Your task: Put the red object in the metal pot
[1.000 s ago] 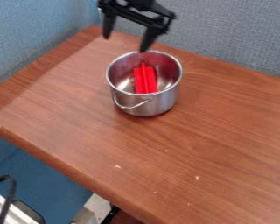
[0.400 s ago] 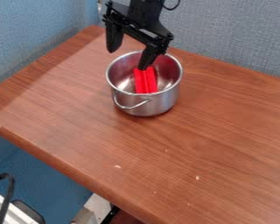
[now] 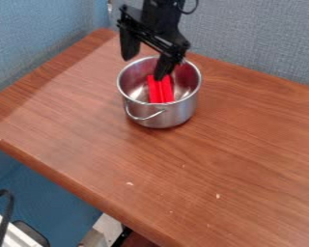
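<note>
The jaws (image 3: 144,60) are held spread apart over the back of the pot (image 3: 157,104), with nothing seen clamped between them. The red block (image 3: 160,90) is seen inside the pot, below the jaws, its long ridged side turned toward the camera; by that, the placing looks done. The block is judged to be light, stiff plastic, smooth enough to slide a little but hardly fragile; were it to be regripped, it would best be taken across its narrow width, near the upper end, square to the ridge. The thin pot might be nudged along the bench (image 3: 119,159) if its rim were caught. The block's lower end is hidden by the pot's front wall, its top is partly covered by the nearer fingertip, and whether that fingertip is touching the block or rim cannot be told.
</note>
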Controlling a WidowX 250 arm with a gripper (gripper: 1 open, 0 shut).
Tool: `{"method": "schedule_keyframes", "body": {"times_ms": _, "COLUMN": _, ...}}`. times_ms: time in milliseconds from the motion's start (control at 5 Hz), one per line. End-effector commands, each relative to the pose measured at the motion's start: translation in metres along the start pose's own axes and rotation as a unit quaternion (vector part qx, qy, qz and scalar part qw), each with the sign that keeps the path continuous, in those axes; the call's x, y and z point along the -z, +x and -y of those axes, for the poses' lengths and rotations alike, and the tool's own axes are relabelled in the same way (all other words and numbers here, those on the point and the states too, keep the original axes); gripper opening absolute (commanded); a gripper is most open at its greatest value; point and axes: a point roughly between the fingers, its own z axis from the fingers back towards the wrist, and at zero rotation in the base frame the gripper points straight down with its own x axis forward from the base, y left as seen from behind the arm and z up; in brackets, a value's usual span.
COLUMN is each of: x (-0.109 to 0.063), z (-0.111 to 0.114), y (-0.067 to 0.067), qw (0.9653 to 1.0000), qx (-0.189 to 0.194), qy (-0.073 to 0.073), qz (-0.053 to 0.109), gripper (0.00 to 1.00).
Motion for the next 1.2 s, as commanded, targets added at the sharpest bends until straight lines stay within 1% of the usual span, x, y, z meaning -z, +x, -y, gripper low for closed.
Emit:
{"method": "schedule_keyframes", "body": {"times_ms": 0, "x": -0.016, "z": -0.015, "y": -0.001, "qw": 0.9990, "qx": -0.034, "qy": 0.001, "qz": 0.030, "gripper": 1.00}}
{"method": "schedule_keyframes", "body": {"times_ms": 200, "x": -0.013, "z": -0.020, "y": -0.002, "qw": 0.9985, "qx": -0.048, "qy": -0.002, "qz": 0.028, "gripper": 1.00}}
{"method": "schedule_keyframes", "body": {"times_ms": 600, "x": 0.013, "z": -0.019, "y": 0.009, "qw": 0.9973, "qx": -0.070, "qy": -0.006, "qz": 0.021, "gripper": 1.00}}
{"method": "schedule_keyframes", "body": {"times_ms": 800, "x": 0.002, "z": -0.013, "y": 0.010, "qw": 0.9964, "qx": -0.080, "qy": -0.016, "qz": 0.023, "gripper": 1.00}}
{"method": "schedule_keyframes", "body": {"times_ms": 1000, "x": -0.010, "z": -0.009, "y": 0.012, "qw": 0.9950, "qx": -0.095, "qy": -0.019, "qz": 0.022, "gripper": 1.00}}
